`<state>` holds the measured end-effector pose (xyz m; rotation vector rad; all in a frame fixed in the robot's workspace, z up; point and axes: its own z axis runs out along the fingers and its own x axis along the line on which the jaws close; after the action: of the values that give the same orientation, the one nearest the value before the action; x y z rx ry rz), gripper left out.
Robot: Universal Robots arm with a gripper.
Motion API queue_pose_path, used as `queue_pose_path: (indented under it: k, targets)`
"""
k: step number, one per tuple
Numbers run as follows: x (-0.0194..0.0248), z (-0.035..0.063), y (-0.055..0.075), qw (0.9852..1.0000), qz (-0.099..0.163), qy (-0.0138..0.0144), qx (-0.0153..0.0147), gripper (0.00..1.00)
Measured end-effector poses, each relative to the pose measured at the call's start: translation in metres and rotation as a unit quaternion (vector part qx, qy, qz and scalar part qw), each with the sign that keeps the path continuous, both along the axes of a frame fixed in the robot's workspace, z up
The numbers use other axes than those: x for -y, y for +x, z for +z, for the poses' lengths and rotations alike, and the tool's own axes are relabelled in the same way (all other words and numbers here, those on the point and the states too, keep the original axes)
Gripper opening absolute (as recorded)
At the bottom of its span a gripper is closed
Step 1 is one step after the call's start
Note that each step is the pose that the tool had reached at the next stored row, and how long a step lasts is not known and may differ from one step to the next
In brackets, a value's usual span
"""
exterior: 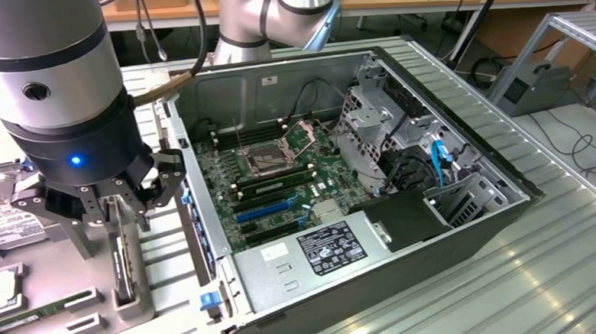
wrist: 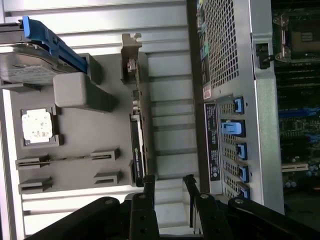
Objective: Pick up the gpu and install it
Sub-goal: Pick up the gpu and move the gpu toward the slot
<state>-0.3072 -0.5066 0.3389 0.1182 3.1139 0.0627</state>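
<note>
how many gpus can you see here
1. The gpu stands on edge in the grey tray beside the case, right under the open gripper. No card sits in the motherboard slots that show; the case walls may hide more.

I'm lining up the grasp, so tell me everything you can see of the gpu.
The gpu is a thin black card standing on its long edge in a slot of the grey tray, beside the open computer case. Seen edge-on, it has a silver metal bracket at one end and a small label on its black edge. The open gripper hovers just above it; no contact is visible.
</note>
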Motion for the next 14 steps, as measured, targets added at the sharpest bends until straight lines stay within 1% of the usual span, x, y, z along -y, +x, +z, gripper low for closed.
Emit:
queue_pose_path:
  k: [7,14]
  targets:
    - [-0.0022,-0.0039,-0.0032,1.0,0.0,-0.0001,-0.0001,0.36]
    - [-0.0028,-0.0079,-0.0065,1.0,0.0,-0.0001,-0.0001,0.36]
